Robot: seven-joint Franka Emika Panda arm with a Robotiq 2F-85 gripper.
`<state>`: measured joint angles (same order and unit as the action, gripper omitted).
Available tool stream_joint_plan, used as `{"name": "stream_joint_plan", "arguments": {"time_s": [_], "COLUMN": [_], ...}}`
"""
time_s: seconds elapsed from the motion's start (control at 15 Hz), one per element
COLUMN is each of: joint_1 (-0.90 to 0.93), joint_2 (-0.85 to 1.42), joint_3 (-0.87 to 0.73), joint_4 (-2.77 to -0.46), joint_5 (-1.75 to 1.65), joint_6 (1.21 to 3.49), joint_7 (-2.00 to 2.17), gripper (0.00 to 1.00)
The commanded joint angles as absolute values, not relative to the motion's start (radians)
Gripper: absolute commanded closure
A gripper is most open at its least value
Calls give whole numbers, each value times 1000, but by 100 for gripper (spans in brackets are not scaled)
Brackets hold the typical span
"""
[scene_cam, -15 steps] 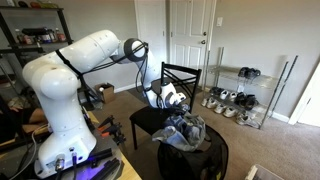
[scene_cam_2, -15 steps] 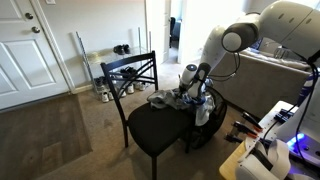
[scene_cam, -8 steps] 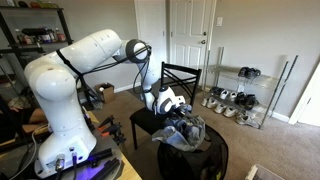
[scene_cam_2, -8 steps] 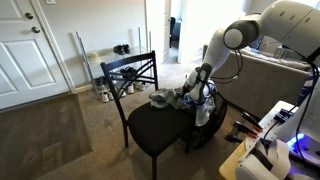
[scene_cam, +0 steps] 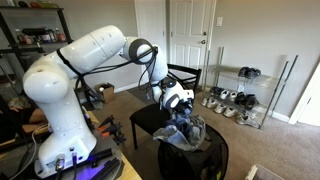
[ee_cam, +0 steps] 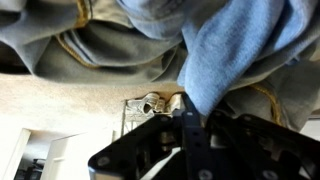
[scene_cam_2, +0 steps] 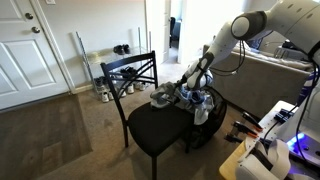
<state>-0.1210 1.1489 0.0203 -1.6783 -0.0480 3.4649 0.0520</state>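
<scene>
Home interior, beige carpet (scene_cam_2: 60, 135), white panelled doors (scene_cam_2: 22, 45), shoe rack (scene_cam: 226, 71) with sneakers, black chair (scene_cam_2: 150, 128)

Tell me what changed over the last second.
The white robot arm raised its elbow, and its claw shifted slightly sideways over the bunched grey-blue denim clothes. Whether it grips them is unclear. The black metal chair and wire shoe rack stayed put.

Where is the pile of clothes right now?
In an exterior view the pile of clothes lies on top of the black hamper beside the chair, right under the gripper.
</scene>
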Motion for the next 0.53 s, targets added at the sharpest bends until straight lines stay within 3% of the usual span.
{"name": "stream_joint_plan", "arguments": {"time_s": [0.0, 0.47], "joint_1": [-148, 202], "joint_2": [1104, 1006], "joint_3": [36, -370], "joint_4": [-1683, -2003], "joint_5": [-16, 346], "joint_6": [3463, 3458], "joint_7": [65, 74], "gripper": [95, 95]}}
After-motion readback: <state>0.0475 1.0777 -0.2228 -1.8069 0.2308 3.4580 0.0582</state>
